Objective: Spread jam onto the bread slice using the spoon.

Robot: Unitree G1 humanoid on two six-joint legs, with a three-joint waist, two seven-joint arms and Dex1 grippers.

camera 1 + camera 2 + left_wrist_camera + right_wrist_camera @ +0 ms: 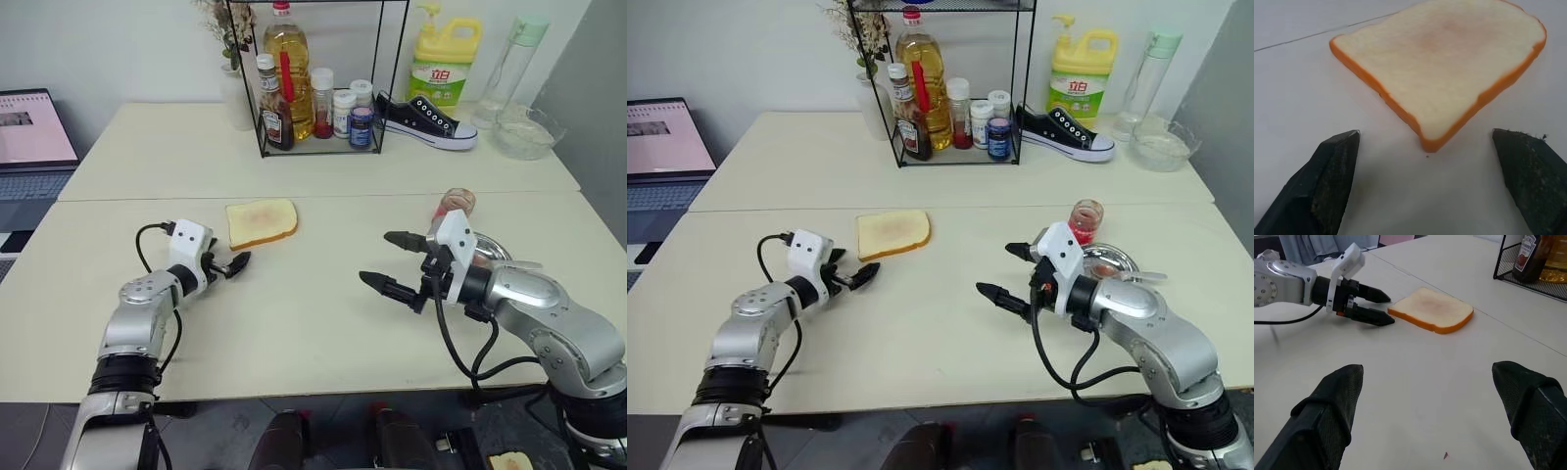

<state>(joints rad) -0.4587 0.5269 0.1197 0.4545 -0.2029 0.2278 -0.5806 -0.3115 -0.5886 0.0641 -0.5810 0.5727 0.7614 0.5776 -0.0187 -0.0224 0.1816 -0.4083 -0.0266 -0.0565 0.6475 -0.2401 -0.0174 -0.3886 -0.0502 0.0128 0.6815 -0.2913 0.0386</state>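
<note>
Bread slice [261, 222] lies flat on the table [294, 333] with only a faint pinkish smear, left end effector [235, 264] wide open just beside it, right end effector [392, 262] wide open and empty, jam [1085, 217] and spoon [1136, 277] over by the steel dish [1109, 262], so nearly everything's left I'd say.

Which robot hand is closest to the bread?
The left gripper. Its open fingers point at a corner of the bread slice, just short of it, while the right gripper hangs open farther away over bare table.
</note>
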